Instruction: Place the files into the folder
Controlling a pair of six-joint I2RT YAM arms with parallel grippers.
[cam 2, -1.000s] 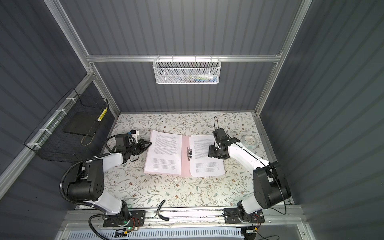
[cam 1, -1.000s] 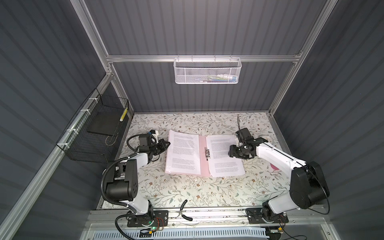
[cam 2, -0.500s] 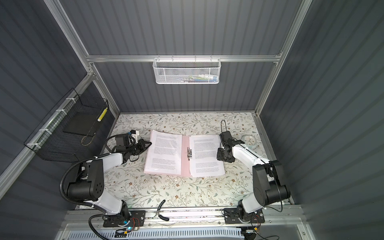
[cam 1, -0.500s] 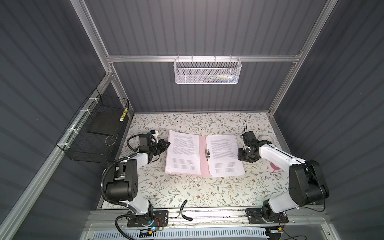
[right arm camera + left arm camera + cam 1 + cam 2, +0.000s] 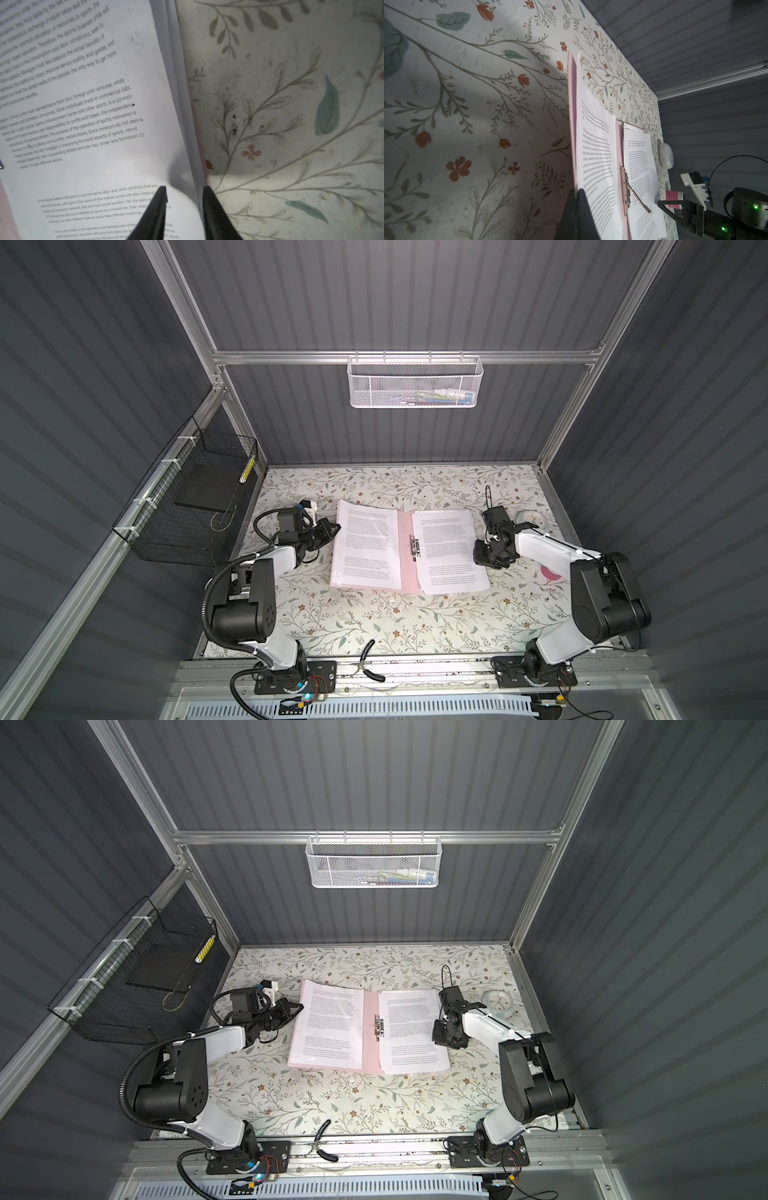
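The folder (image 5: pixel 405 572) is lying open on the bench (image 5: pixel 374 626), with its clip (image 5: pixel 412 545) running along the spine, away from the arms' bases. The files (image 5: pixel 451 551) are resting on both leaves, one stack right of the clip and one left of it (image 5: pixel 365 547), their long edges parallel to the clip.

The right hand (image 5: pixel 184 188) is standing part open over the right stack's edge farthest from the clip. One finger (image 5: pixel 158 199) is pressing on the top sheet and the other is sitting just beyond the edge, with the paper bulging up between them. From this hand the sheet is lying toward the clip, and the right arm is the nearer one to it.

The left hand (image 5: pixel 333 526) is clenched at the leaf edge farthest left of the clip, seemingly pinching the cover and sheet together.
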